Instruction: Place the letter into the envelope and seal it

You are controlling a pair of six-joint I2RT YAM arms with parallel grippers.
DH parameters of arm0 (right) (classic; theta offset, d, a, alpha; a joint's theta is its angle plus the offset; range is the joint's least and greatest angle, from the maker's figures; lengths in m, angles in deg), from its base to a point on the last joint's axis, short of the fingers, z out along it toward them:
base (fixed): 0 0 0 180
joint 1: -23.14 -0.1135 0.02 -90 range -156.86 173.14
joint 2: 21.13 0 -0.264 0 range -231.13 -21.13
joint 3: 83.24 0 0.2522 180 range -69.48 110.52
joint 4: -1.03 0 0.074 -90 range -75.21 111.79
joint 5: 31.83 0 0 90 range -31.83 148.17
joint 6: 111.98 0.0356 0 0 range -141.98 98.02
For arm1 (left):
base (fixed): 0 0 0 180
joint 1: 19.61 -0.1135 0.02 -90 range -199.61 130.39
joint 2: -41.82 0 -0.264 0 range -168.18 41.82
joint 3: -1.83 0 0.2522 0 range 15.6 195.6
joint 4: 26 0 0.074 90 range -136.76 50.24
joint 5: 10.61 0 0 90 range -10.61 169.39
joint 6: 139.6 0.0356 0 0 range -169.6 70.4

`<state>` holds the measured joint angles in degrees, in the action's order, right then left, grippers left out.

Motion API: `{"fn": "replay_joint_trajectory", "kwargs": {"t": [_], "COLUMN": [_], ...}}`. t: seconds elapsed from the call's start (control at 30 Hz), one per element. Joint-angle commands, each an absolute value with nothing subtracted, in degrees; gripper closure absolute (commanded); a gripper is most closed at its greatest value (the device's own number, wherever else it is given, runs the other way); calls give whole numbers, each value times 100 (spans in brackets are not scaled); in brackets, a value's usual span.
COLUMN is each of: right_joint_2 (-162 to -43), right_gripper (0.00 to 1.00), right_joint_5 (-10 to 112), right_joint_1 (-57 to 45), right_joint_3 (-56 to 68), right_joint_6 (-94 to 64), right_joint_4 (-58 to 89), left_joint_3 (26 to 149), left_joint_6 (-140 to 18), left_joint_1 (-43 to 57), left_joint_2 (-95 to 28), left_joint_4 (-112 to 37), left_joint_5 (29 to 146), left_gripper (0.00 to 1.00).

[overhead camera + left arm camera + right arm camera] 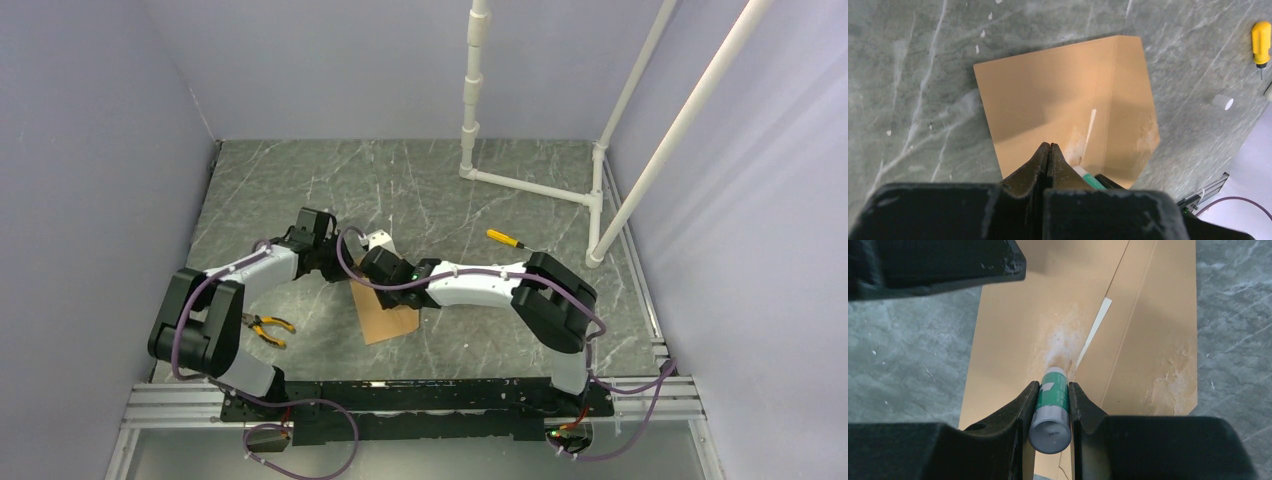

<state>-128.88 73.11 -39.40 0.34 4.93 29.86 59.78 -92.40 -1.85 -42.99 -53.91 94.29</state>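
With the right gripper [1050, 390] clenched on the glue stick [1050, 407] and the left gripper [1049, 150] pinched shut over the envelope [1048, 95] flat on the counter [913, 75], drag glue lightly along the flap, sparing the pale sliver, probably the letter [1094, 332], at the seam.

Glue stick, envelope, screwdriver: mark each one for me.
glue stick [1053, 394]: right wrist view, on its green label.
envelope [1048, 95]: left wrist view, on its bare main panel.
screwdriver [1261, 40]: left wrist view, on its yellow handle.
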Motion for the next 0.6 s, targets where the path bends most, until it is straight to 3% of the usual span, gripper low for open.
{"fn": "replay_joint_trajectory", "kwargs": {"t": [0.0, 0.3, 0.57], "right_joint_2": [-13031, -13144, -13571], "right_gripper": [100, 100, 100], "right_joint_5": [7571, 7851, 8412], "right_joint_1": [-3922, -3967, -3929], "right_joint_3": [259, -259, 69], "right_joint_6": [697, 51, -230], "right_joint_4": [3262, 2137, 1996], "left_joint_3": [5673, 5406, 5531], "left_joint_6": [-9391, -9513, -9346], "left_joint_1": [-229, -238, -268], "left_joint_2": [-4606, -5251, -5590], "left_joint_4": [-4605, -4861, -5198], "left_joint_5": [9656, 9055, 8928], "left_gripper": [97, 98, 97]}}
